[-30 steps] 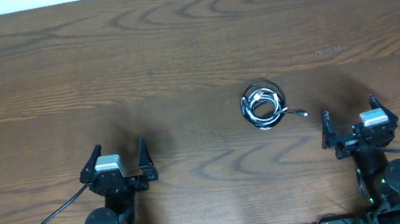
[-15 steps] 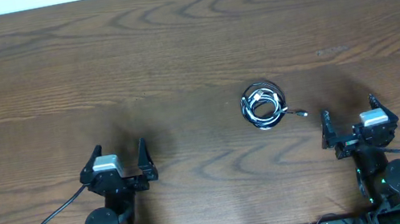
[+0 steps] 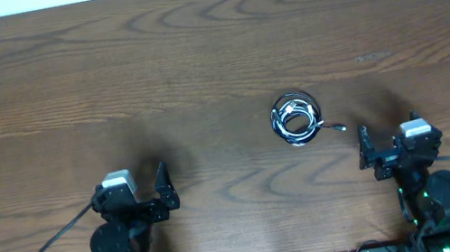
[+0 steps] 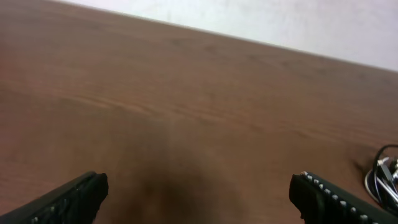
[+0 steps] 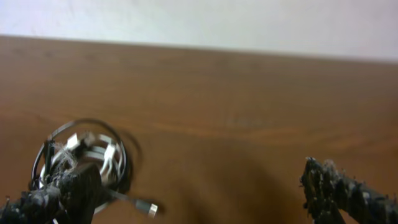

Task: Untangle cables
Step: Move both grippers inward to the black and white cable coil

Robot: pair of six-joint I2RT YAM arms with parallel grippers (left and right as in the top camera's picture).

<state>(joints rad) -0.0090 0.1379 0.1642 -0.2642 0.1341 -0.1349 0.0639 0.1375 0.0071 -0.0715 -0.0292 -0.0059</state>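
Right gripper (image 3: 391, 140): jaws wide, holding nothing, at the near side. Left gripper (image 3: 132, 189): the same, empty. Cables (image 3: 297, 118) lie a little far and left of my right gripper and well right of the left one, so the right arm is nearer. Bundle is a round coil with no clear long axis. One plug tail (image 3: 338, 128) points right, toward the right gripper.

Black arms (image 3: 117, 245), white wrist caps (image 3: 117, 181), seemingly ridged fingers (image 4: 329, 196)
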